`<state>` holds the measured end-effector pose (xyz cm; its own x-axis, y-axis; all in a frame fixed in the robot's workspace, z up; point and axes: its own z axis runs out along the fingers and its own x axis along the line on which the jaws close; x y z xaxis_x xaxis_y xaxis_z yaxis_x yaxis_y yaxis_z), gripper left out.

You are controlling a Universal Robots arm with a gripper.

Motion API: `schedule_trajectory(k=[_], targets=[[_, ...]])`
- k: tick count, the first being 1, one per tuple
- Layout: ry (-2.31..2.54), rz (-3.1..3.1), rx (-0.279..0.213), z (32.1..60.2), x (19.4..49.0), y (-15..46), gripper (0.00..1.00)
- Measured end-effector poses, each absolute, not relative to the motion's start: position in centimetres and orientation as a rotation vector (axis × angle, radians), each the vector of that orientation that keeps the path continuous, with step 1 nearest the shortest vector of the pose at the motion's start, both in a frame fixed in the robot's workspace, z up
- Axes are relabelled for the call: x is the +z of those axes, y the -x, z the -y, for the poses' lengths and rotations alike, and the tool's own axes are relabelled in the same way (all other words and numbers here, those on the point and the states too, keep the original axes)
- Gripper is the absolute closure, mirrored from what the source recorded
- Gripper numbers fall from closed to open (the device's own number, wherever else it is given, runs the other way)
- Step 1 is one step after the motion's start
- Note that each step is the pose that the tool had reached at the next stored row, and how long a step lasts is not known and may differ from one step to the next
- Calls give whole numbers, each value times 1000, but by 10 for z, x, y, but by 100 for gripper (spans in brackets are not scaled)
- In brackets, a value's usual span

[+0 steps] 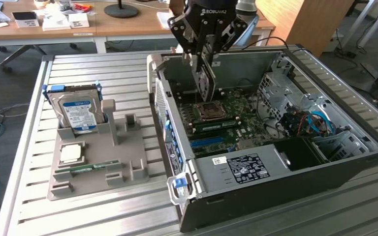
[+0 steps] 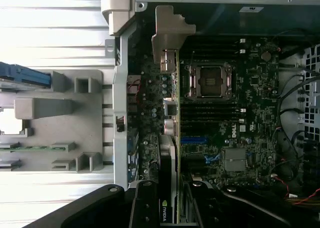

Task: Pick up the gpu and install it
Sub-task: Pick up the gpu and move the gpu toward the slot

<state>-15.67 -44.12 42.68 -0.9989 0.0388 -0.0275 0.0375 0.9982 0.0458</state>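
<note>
Wrist view shows gpu (image 2: 168, 158) edge-on, apparently silver-bracketed.

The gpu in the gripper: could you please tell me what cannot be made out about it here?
- Exterior view: whether the gpu touches the motherboard; its bottom edge is too small to tell.
- Wrist view: the gpu is edge-on, so its faces are hidden; the gripper covers its held end.

A blue-labelled hard drive (image 1: 78, 113) stands in a grey holder (image 1: 92, 185) beside the open computer case (image 1: 294, 188).
</note>
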Motion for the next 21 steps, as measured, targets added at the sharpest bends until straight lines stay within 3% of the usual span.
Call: schedule_trajectory(k=[21], targets=[[-59, -3112, 71, 441, 427, 102, 73]])
